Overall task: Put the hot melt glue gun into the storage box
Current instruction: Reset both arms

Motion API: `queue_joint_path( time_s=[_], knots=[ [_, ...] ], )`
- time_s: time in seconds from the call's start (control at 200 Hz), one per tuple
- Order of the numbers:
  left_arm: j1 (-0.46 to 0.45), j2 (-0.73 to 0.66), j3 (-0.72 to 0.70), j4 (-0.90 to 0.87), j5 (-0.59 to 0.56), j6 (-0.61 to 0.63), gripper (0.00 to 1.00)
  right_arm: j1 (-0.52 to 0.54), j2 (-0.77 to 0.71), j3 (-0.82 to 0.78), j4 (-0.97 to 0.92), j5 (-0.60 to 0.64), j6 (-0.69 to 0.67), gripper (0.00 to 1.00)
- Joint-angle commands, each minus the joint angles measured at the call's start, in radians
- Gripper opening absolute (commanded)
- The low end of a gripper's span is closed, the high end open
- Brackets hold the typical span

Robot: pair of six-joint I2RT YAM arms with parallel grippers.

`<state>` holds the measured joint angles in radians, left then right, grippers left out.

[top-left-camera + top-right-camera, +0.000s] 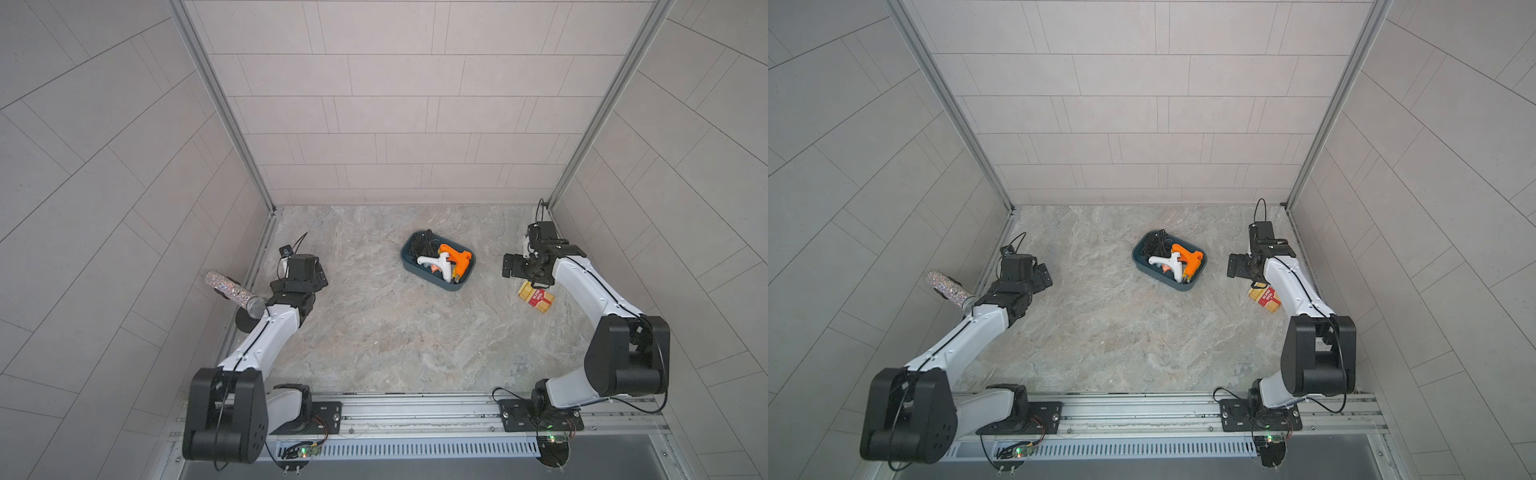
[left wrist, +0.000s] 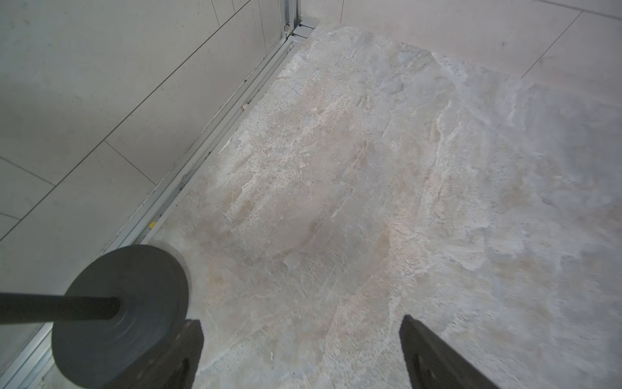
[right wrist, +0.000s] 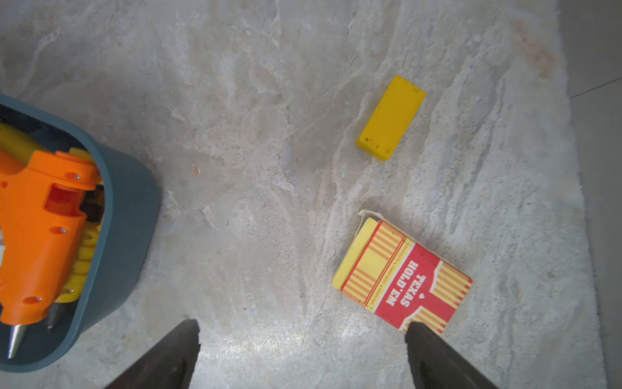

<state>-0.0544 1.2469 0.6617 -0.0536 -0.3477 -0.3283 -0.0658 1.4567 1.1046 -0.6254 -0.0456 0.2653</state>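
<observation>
The right gripper (image 3: pixel 303 333) stood wide open and empty; the storage box (image 3: pixel 131 215) sat apart from its fingers, to their left, with the orange glue gun (image 3: pixel 40 229) lying inside. A card pack (image 3: pixel 404 276) lay by the fingertip farther from the box. The left gripper (image 2: pixel 299 326) gaped empty too.

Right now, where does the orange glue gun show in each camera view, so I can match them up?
In a top view: the orange glue gun lies in the storage box, mid-table toward the back wall.
In a top view: likewise inside the box.
Left wrist: not in it.
Right wrist: inside the box, cut off by the picture's edge.
Shared landmark: the storage box, absent only from the left wrist.
</observation>
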Motion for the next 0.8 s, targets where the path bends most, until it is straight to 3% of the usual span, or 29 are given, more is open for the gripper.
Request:
queue_joint_path(
  time_s=[0.0, 0.155, 0.255, 0.355, 0.52, 0.63, 0.695, 0.796],
  knots=[
    [0.005, 0.055, -0.019, 0.213, -0.066, 0.094, 1.0, -0.006, -0.068, -0.064, 0.16, 0.1, -0.009, 1.0],
    [0.014, 0.178, -0.007, 0.24, -0.1, 0.118, 1.0, -0.028, -0.099, -0.195, 0.305, 0.126, -0.017, 1.0],
    [0.039, 0.192, -0.047, 0.314, -0.057, 0.114, 1.0, -0.041, -0.115, -0.298, 0.44, 0.108, -0.026, 1.0],
    [0.086, 0.197, -0.073, 0.382, -0.03, 0.103, 1.0, -0.041, -0.137, -0.42, 0.644, 0.101, -0.031, 1.0],
    [0.138, 0.22, -0.094, 0.462, 0.005, 0.059, 1.0, -0.04, -0.127, -0.657, 1.143, 0.112, -0.069, 1.0],
    [0.137, 0.215, -0.108, 0.484, 0.036, 0.076, 1.0, -0.04, -0.069, -0.682, 1.263, 0.097, -0.067, 1.0],
    [0.128, 0.21, -0.126, 0.521, 0.101, 0.114, 1.0, -0.036, -0.028, -0.669, 1.316, 0.076, -0.085, 1.0],
    [0.019, 0.242, -0.151, 0.62, 0.181, 0.299, 1.0, 0.018, 0.035, -0.701, 1.423, 0.085, -0.146, 1.0]
  ],
)
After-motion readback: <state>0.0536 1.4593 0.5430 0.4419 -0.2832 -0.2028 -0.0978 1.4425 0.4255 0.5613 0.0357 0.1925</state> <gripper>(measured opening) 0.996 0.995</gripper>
